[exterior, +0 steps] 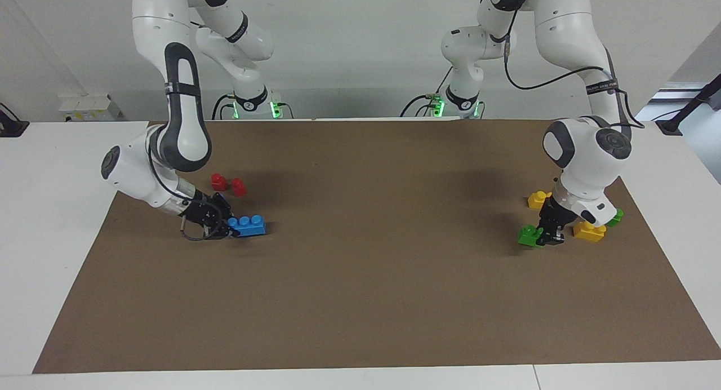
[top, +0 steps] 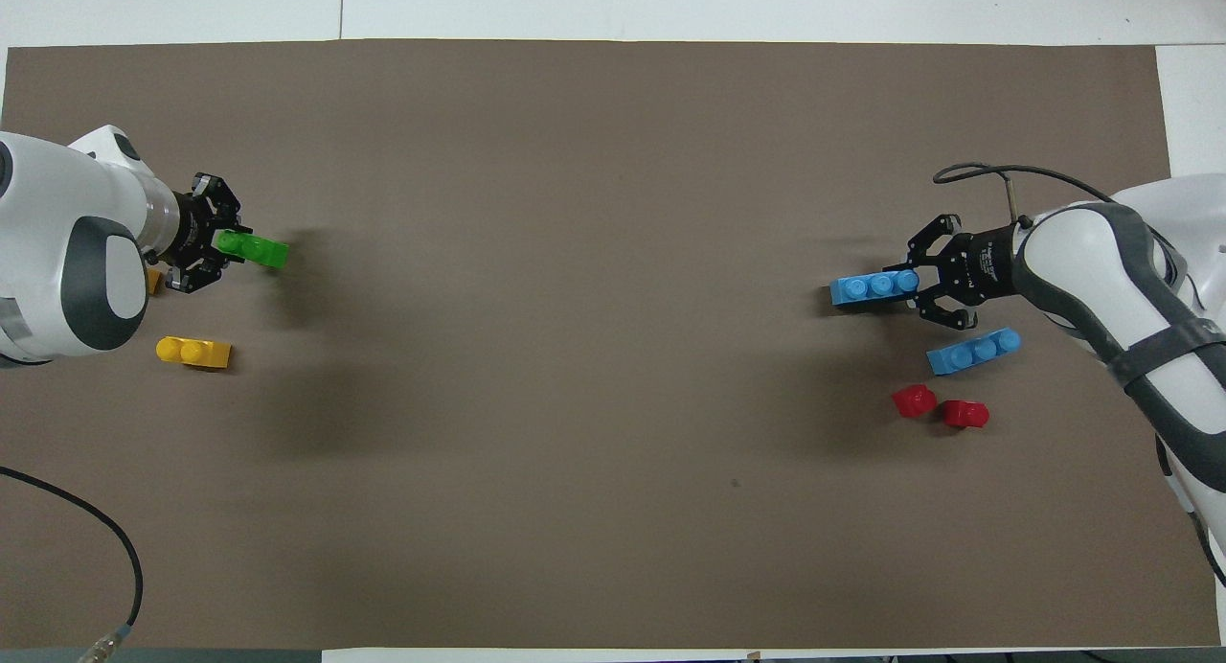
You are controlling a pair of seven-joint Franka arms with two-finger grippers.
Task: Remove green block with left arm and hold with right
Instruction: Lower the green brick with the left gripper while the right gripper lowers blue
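The green block [exterior: 528, 235] [top: 257, 250] lies low at the mat toward the left arm's end of the table. My left gripper [exterior: 544, 236] [top: 228, 246] is shut on its end nearest the arm. I cannot tell whether the block is off the mat. My right gripper [exterior: 230, 227] [top: 916, 285] is at the right arm's end, shut on one end of a blue three-stud brick [exterior: 249, 225] [top: 872, 287] that is low at the mat.
Two yellow bricks [exterior: 539, 199] [exterior: 588, 231] and a second green piece [exterior: 615, 217] sit around my left gripper. Both yellow bricks show from overhead. A second blue brick [top: 973, 351] and two red blocks [top: 915, 400] [top: 965, 414] lie nearer the robots than my right gripper.
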